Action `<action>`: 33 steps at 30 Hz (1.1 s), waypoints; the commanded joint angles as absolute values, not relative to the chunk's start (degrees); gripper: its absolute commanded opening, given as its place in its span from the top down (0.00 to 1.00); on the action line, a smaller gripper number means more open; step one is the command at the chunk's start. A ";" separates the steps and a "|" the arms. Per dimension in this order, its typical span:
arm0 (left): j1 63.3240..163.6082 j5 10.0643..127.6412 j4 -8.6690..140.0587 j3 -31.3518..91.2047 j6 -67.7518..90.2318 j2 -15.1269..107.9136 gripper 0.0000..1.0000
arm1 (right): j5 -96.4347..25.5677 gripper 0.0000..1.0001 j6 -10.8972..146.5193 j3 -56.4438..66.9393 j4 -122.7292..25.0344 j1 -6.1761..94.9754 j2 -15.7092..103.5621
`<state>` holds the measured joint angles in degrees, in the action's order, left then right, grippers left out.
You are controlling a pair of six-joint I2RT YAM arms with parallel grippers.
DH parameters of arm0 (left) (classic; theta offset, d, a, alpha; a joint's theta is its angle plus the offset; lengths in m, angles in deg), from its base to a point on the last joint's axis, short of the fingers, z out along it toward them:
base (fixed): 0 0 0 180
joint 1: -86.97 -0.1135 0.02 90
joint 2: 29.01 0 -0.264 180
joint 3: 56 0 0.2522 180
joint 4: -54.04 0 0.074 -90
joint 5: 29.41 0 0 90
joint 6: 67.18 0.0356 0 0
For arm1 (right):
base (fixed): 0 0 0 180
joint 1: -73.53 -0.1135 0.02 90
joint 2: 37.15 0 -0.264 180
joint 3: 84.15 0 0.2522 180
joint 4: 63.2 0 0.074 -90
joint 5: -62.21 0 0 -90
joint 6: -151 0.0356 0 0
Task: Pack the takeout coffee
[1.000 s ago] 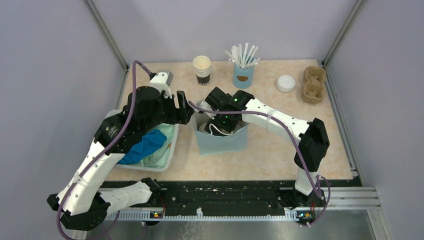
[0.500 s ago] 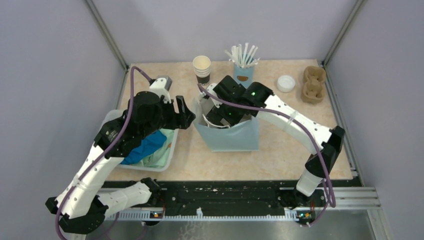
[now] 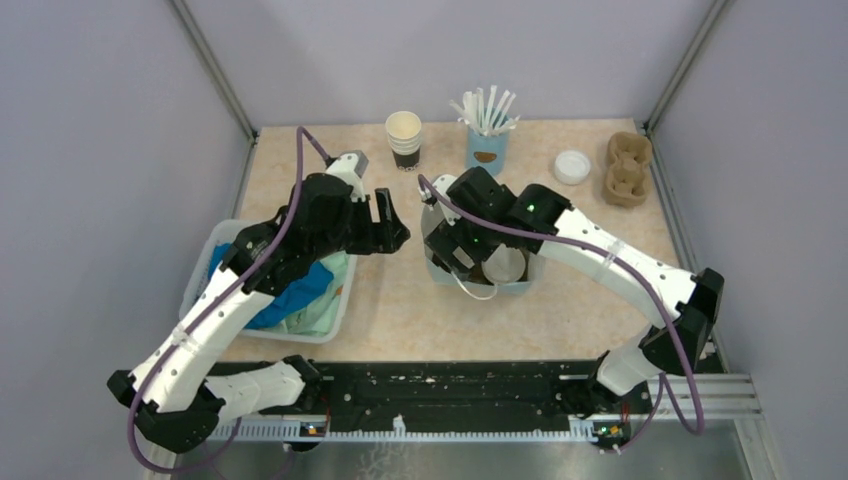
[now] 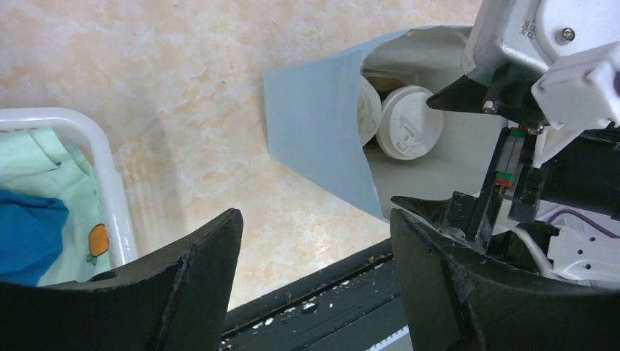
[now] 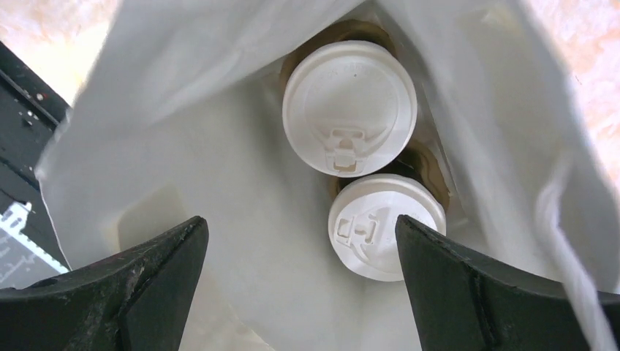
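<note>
Sitting inside the bag [image 5: 183, 110] are two lidded takeout coffees [image 5: 349, 107].

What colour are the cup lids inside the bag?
White, both: upper lid, lower lid; right wrist view shows best.

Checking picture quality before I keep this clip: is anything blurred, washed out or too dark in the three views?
Top external: even soft light, sharp, only faint shadows. Left wrist: bag and lids sharp; its own fingers dark, slightly soft. Right wrist: bag interior bright, nearly washed out, yet both lids keep their relief; its fingers almost black, little detail.
</note>
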<state>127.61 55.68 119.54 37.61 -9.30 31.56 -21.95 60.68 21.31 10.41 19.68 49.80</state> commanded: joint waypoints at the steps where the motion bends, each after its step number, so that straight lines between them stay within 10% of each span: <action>1: 127.84 58.12 115.57 36.90 -11.95 30.65 0.20 | -22.51 0.03 63.46 22.03 5.68 19.30 47.95; 19: 127.76 67.31 110.72 39.59 -11.71 38.48 0.24 | -19.62 0.07 72.94 40.52 14.70 19.28 48.42; 33: 127.29 71.98 112.14 44.64 -8.37 52.49 0.66 | -23.11 0.06 76.61 30.58 7.68 23.90 46.79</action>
<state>127.50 70.88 112.53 41.04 -10.63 49.46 -21.71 74.21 30.98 11.99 21.61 48.78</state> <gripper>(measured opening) 0.383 0.935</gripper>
